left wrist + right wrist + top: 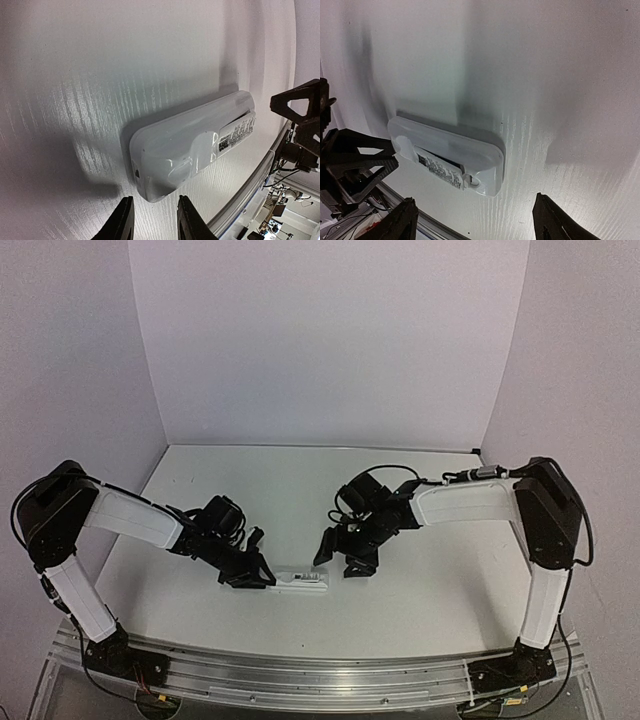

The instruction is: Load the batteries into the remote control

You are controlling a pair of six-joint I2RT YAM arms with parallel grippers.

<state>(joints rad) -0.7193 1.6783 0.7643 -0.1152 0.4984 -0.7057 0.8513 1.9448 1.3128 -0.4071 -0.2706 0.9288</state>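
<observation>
The white remote control (pixel 300 580) lies back side up on the table, near the front edge between both arms. A printed label (pixel 237 135) shows along its back, with a dark slot beside it (pixel 442 162). No batteries show in any view. My left gripper (pixel 152 217) is low at the remote's left end, its jaws narrowly open; the remote's rounded corner (pixel 150 192) sits just past the fingertips, too wide for the gap. My right gripper (pixel 475 217) hovers at the remote's right end (pixel 487 175), open wide with nothing between its fingers.
The metal rail (pixel 320 675) runs along the table's near edge, in front of the remote. White walls enclose the table on the left, back and right. The right gripper's black fingers (pixel 300 115) show at the far end of the left wrist view.
</observation>
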